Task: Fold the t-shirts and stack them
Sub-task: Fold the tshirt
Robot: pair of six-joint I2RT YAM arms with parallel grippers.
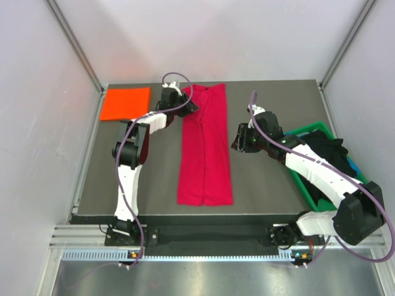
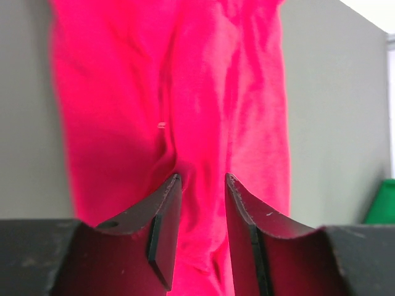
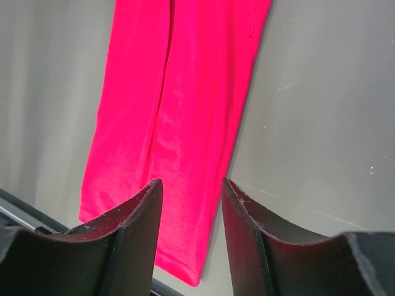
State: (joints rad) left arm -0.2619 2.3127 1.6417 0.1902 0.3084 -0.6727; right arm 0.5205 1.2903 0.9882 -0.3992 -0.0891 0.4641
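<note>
The crimson-red t-shirt [image 1: 205,148] lies in the middle of the table, folded lengthwise into a long narrow strip. My left gripper [image 1: 192,106] is open at its far end, with the fingers astride a crease in the red cloth [image 2: 185,92]; the left gripper [image 2: 202,179] holds nothing. My right gripper [image 1: 237,145] is open and empty, hovering just right of the strip's right edge; in the right wrist view the gripper [image 3: 191,183] looks down the shirt [image 3: 179,92] toward its near hem. The orange t-shirt [image 1: 125,103] lies folded flat at the back left corner.
A green bin [image 1: 308,131] stands at the right table edge, holding a black shirt [image 1: 324,148] and a bit of blue cloth [image 1: 352,165]. The bin's corner shows in the left wrist view [image 2: 381,203]. Grey table surface [image 1: 154,185] lies bare left of the red strip.
</note>
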